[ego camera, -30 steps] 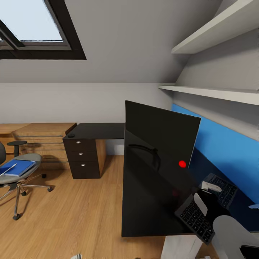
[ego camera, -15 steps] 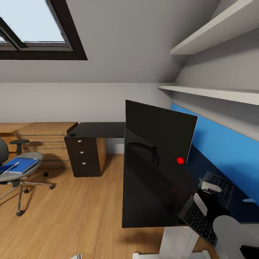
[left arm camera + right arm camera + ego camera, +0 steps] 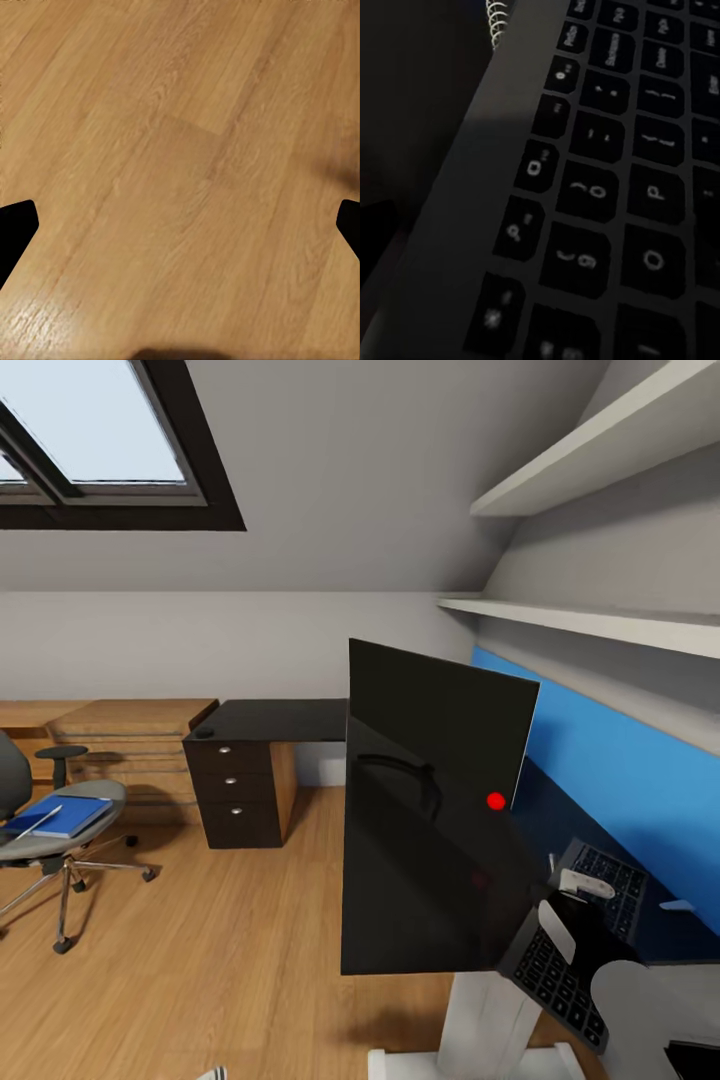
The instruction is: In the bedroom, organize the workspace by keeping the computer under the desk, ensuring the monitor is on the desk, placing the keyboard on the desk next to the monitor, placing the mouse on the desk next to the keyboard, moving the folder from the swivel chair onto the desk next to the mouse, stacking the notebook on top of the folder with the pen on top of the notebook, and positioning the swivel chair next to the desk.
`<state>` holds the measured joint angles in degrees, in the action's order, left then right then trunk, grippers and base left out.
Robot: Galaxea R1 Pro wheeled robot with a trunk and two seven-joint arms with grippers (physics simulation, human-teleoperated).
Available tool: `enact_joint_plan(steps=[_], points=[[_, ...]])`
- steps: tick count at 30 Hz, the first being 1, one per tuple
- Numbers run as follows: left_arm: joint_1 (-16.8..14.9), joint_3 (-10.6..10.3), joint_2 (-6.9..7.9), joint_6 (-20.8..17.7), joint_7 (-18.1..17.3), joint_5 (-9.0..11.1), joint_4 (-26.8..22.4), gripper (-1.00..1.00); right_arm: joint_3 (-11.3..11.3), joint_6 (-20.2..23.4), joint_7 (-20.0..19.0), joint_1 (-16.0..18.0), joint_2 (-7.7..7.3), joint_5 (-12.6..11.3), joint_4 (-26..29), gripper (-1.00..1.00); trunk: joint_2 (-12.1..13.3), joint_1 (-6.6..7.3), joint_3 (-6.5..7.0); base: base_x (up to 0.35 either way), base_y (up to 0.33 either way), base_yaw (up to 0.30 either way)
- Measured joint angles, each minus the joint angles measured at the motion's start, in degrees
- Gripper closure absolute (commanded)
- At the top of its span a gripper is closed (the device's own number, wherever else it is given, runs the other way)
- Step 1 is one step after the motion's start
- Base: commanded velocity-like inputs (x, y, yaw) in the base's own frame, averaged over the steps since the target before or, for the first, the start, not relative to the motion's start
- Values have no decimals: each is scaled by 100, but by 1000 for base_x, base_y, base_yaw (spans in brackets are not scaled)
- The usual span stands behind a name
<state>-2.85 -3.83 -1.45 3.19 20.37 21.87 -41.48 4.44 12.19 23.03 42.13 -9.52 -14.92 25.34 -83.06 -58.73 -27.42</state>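
The monitor (image 3: 432,755) stands upright on the glossy black desk (image 3: 285,720), its black front facing me. At the lower right my right gripper (image 3: 572,908) is shut on the tilted keyboard (image 3: 545,965), whose grey frame and dark keys (image 3: 585,187) show close up in the right wrist view. The small black mouse (image 3: 203,734) sits on the desk's far corner above the drawers. At the left, the swivel chair (image 3: 40,845) carries the blue folder (image 3: 65,815) with the pen (image 3: 35,823) on it. My left gripper (image 3: 180,232) hangs open over the floor. The computer is out of view, and the notebook is only partly in view.
Black drawers (image 3: 240,795) with silver knobs stand under the desk's far end, and light wooden cabinets (image 3: 120,740) stand beside them. A white desk leg (image 3: 480,1025) is near my base. White shelves (image 3: 590,620) run above the blue wall strip (image 3: 620,770). A silver spiral coil (image 3: 497,16) shows beyond the keyboard.
The whole view has shifted, so the camera moved; the chair and drawers sit slightly further right in the picture. The keyboard stays in my right gripper.
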Motion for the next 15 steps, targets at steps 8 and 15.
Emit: enact_joint_plan(steps=[8,15], points=[[0,0,-3,-7,4,3,9,-100,10,54,-48,-11,3,-77,587,-100,321,176,143,0,0,0],[0,-3,-9,-8,6,3,17,-100,11,189,-53,-20,4,-80,847,-100,602,329,269,0,0,0]])
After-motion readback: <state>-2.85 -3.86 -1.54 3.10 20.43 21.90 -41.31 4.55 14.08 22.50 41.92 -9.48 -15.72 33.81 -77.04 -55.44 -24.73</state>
